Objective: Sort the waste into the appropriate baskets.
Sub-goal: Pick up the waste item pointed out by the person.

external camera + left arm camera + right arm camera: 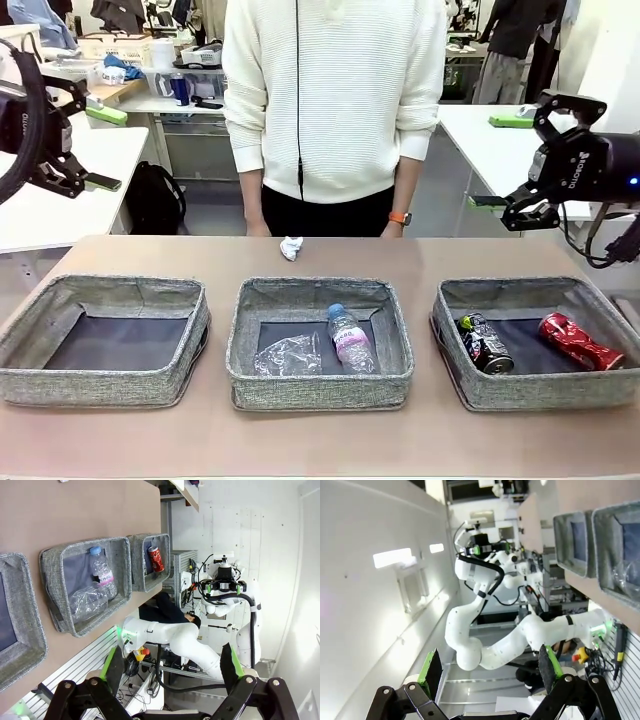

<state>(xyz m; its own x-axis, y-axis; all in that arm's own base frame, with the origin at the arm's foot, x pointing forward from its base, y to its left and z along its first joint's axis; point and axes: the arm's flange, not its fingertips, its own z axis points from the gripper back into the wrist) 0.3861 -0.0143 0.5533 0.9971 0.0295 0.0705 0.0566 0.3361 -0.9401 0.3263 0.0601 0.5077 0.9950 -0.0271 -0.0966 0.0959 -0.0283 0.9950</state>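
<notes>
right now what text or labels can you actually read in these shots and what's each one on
"ROBOTIQ": white print on the right gripper, small and only partly legible.
Pink label on the clear bottle: print too small to read.
Red crushed can: white lettering, too crumpled and blurred to read.
Dark can: graphics only, nothing legible.
Left gripper: side marking cut off, unreadable.

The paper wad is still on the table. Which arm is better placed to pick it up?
Probably the left. The paper wad lies slightly left of the table's middle, and the empty left basket is on that side. Both the left gripper and the right gripper are open and raised, so it is close.
</notes>
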